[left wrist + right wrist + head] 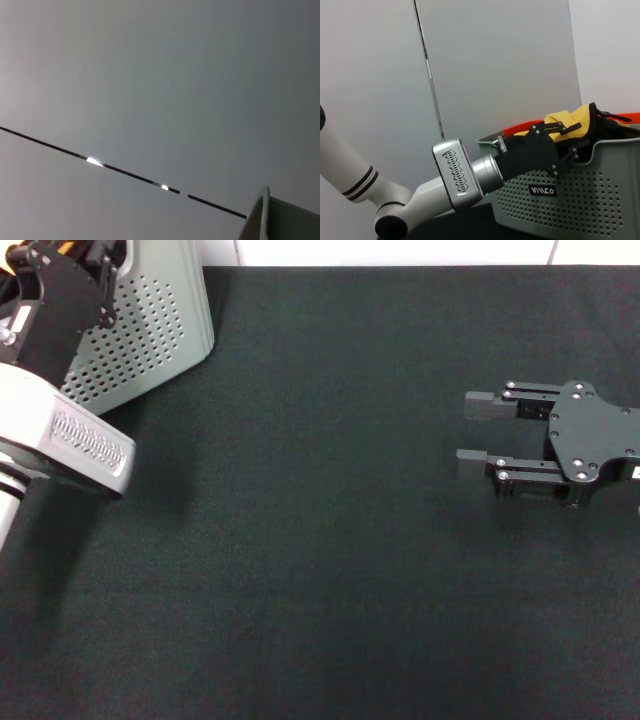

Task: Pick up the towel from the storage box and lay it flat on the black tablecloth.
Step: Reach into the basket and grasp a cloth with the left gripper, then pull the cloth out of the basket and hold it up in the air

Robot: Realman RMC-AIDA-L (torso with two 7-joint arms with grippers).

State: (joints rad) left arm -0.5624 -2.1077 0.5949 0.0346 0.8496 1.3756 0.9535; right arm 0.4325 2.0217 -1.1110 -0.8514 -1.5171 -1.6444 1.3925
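From my seat the black tablecloth (pixel 320 570) fills nearly the whole head view. On the right, the right gripper (pixel 468 435) hangs just over the cloth, fingers spread apart with nothing between them. Far left, the storage box (pixel 150 335) sits at the corner, and the left gripper (pixel 570 131) reaches in over its rim. I can't tell if it's clenched on anything; a yellow-orange cloth (pixel 570 122) bunches right around its fingers. I can make out the yellow towel in the right wrist view, bunched in the box.

Head cam overhead; R wrist cam sideways, both w/ storage box (pixel 150 330).
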